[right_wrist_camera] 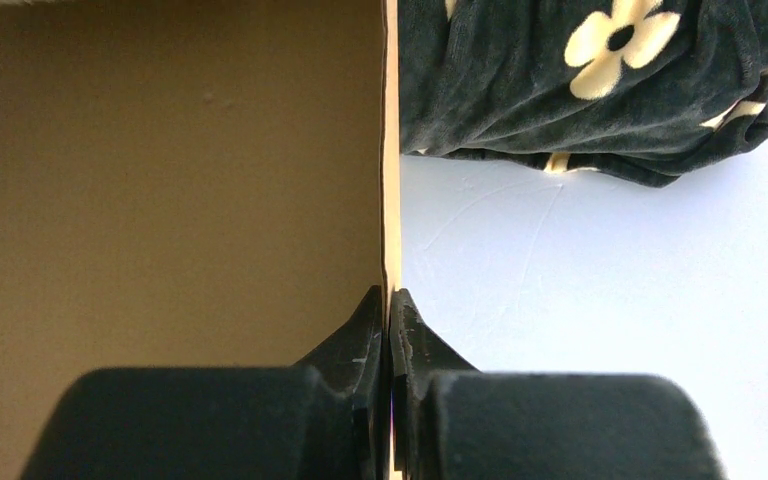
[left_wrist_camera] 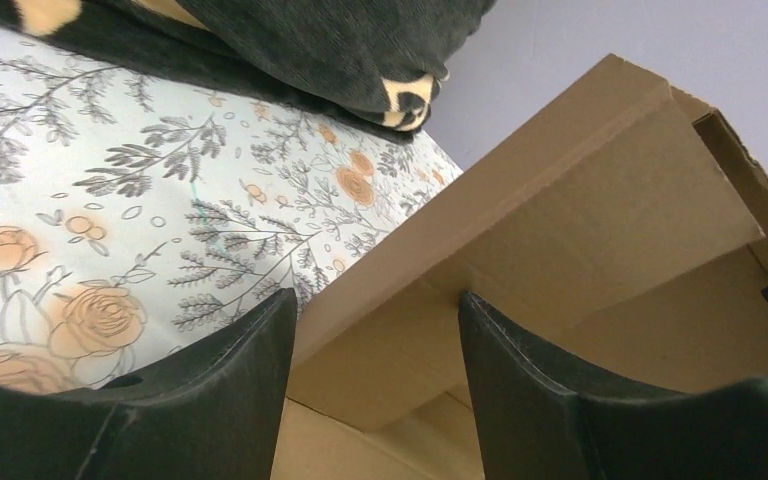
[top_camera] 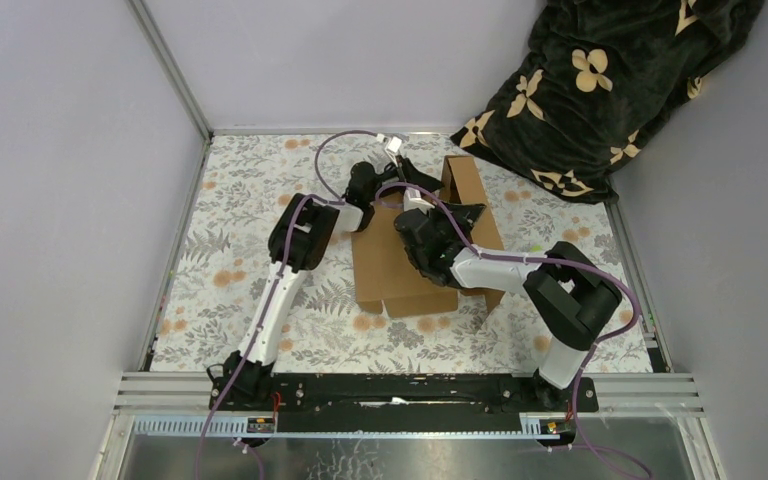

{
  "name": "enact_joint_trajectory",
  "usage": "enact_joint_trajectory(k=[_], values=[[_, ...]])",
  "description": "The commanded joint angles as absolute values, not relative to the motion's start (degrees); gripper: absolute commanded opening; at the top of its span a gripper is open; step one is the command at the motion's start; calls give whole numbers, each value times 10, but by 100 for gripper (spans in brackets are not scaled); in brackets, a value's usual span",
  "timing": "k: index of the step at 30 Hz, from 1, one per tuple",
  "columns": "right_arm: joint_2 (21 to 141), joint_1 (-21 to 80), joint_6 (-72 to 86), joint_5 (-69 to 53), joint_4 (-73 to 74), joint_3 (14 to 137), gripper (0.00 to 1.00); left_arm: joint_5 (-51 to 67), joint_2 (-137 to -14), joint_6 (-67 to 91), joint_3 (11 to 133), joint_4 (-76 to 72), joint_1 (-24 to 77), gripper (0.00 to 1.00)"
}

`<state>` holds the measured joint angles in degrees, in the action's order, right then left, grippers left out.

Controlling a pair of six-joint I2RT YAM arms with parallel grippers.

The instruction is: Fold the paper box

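**Top, left-wrist and right-wrist views of the folding station.** You find the paper box (top_camera: 385, 275) near the middle of the floral cloth (top_camera: 240, 230), with its flat brown base lying between the two arms and one tall panel (top_camera: 465, 180) standing upright along the right side. In the top view your left gripper (top_camera: 400, 182) reaches in from the left to the far-left part of the box. Your right gripper (top_camera: 460, 214) comes across the base from the right to the upper edge of the tall panel. In the left-wrist view the left gripper (left_wrist_camera: 375, 340) is spread wide. Its two dark fingers (left_wrist_camera: 230, 390) stand apart on either side of a folded cardboard wall of the paper box (left_wrist_camera: 580, 230), and you cannot tell whether either finger touches it. Beyond them you see the floral cloth (left_wrist_camera: 160, 200) and the edge of a dark blanket (left_wrist_camera: 310, 50). In the right-wrist view the right gripper (right_wrist_camera: 390, 320) is clamped on the thin edge of one wall of the paper box (right_wrist_camera: 180, 170). The fingertips meet with only the sheet's thickness between them, and the wall's broad face fills the left half of the view. To the right of that edge lie a pale wall (right_wrist_camera: 610, 320) and the dark blanket (right_wrist_camera: 600, 90) with its cream flower print. In the top view the dark blanket (top_camera: 600, 90) is heaped in the far right corner, close to the tall panel.
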<state>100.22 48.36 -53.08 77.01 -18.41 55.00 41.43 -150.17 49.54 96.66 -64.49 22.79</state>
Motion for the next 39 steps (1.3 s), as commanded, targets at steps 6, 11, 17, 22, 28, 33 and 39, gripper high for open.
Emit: enact_joint_trajectory(k=[6, 11, 17, 22, 28, 33, 39], values=[[1052, 485, -436, 586, -142, 540, 0, 462, -1510, 451, 1019, -598, 244, 66], [1048, 483, -432, 578, -136, 543, 0, 471, -1513, 428, 1045, -564, 252, 66], [1046, 482, -426, 568, -127, 544, 0, 481, -1524, 412, 1076, -532, 257, 71], [1045, 480, -422, 562, -123, 544, 0, 491, -1534, 401, 1103, -508, 261, 73], [1045, 481, -419, 561, -121, 547, 0, 479, -1536, 378, 1124, -457, 267, 66], [1041, 480, -412, 560, -117, 548, 0, 452, -1532, 365, 1129, -413, 268, 40], [1041, 481, -391, 557, -100, 557, 0, 401, -1495, 332, 1081, -371, 274, 13]])
